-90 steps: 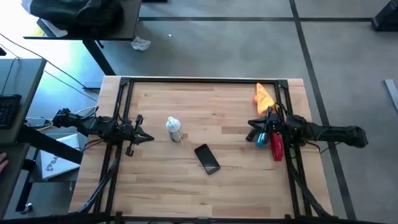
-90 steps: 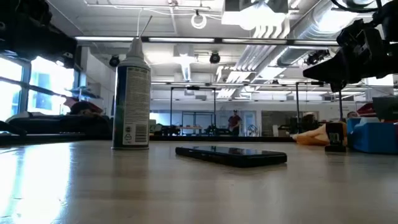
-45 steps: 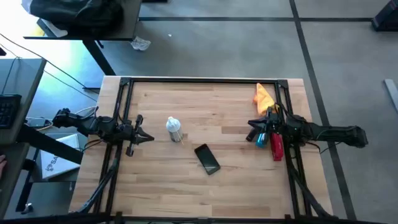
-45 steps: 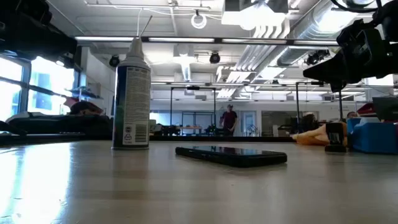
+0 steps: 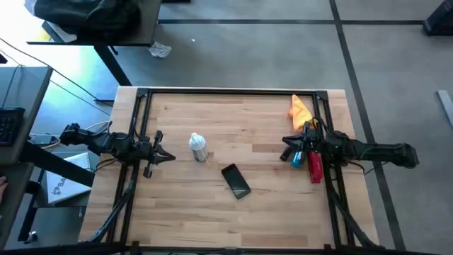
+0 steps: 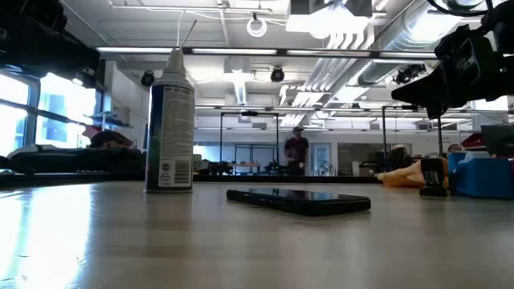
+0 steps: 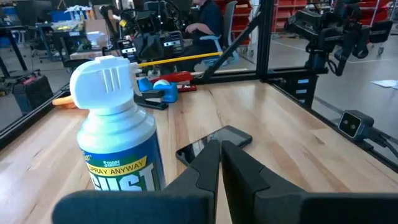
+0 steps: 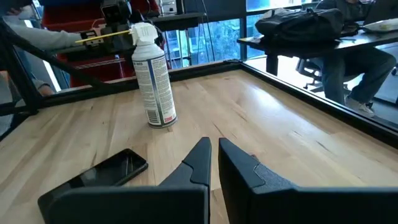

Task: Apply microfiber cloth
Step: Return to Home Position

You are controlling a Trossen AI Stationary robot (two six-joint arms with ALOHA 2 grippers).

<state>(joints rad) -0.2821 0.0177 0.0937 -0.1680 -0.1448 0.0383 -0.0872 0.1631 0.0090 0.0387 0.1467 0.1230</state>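
Observation:
The orange microfiber cloth (image 5: 300, 110) lies bunched on the table near its far right corner; it also shows in the low view (image 6: 399, 177). My right gripper (image 5: 285, 146) hovers shut just nearer than the cloth, pointing toward the table's left; its wrist view shows its shut fingers (image 8: 213, 147). My left gripper (image 5: 170, 157) waits shut at the left, pointing at the spray can (image 5: 198, 147), with its fingertips together (image 7: 217, 147). A black phone (image 5: 236, 180) lies flat between the arms.
A blue clamp (image 5: 297, 157) and a red clamp (image 5: 315, 167) sit under the right arm. A black metal frame (image 5: 233, 91) runs along the table's far and side edges. Bare wood lies between the can and the cloth. A person (image 6: 296, 151) stands far off in the room.

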